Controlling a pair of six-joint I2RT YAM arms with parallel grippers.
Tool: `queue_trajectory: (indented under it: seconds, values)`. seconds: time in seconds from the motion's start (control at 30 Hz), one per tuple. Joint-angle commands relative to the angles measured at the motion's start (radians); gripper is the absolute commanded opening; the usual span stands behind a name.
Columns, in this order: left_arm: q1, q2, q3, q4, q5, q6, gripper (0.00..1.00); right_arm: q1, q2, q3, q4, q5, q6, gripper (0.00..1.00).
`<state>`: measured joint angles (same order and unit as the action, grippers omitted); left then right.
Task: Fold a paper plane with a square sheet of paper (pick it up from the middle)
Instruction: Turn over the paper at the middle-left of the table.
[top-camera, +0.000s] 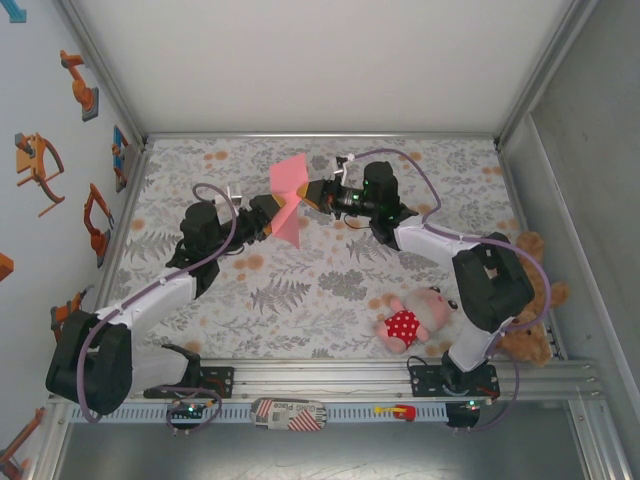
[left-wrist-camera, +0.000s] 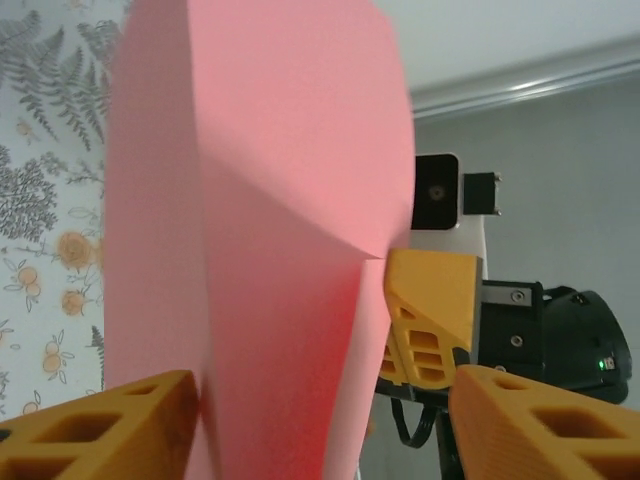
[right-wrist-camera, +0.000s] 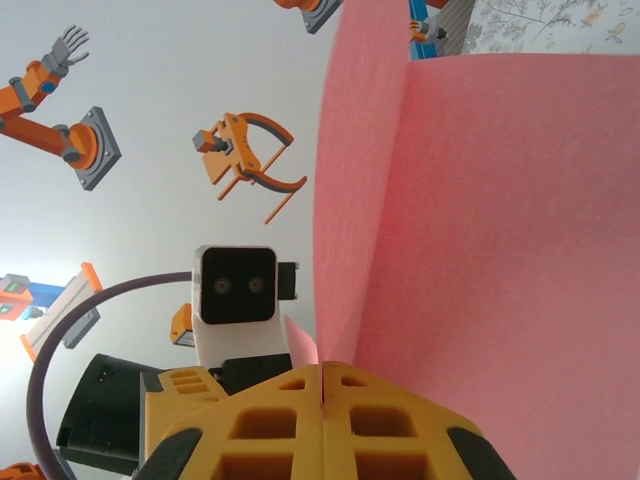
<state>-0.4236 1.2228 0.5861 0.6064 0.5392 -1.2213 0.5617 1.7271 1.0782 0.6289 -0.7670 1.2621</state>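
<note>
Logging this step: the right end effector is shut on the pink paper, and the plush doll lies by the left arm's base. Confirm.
Wrong side: the plush doll lies by the right arm's base, as the top view shows. The right end effector is shut on the pink paper.

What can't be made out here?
- Left wrist: pink paper hides most of the table, and whether the left gripper touches it.
- Right wrist: the paper blocks everything right of the right gripper.
- Top external: paper's creases too small; right arm covers part of the brown teddy.
</note>
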Motion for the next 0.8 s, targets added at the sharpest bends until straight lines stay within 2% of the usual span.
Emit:
queue_trajectory:
  seconds: [0.0,0.27,0.33,0.43,0.6,0.77]
  values:
    - [0.005,-0.017,-0.008,0.042,0.026,0.017,0.59,-0.011,-0.03,0.008,0.054,-0.025,0.018,0.0]
    - [0.005,-0.06,-0.011,-0.036,-0.004,0.064,0.38,-0.019,-0.021,-0.001,0.055,-0.028,0.012,0.01]
    - [0.004,-0.06,-0.002,-0.052,-0.009,0.07,0.27,-0.02,-0.018,-0.006,0.055,-0.025,0.01,0.05]
    - [0.002,-0.06,0.009,-0.083,-0.011,0.087,0.18,-0.03,-0.022,-0.02,0.038,-0.017,0.01,0.18]
    - [0.0,-0.087,0.035,-0.218,-0.047,0.164,0.12,-0.061,-0.077,-0.027,-0.203,0.052,-0.157,0.35]
    - [-0.008,-0.127,0.113,-0.536,-0.174,0.348,0.11,-0.09,-0.147,0.001,-0.551,0.213,-0.361,0.47]
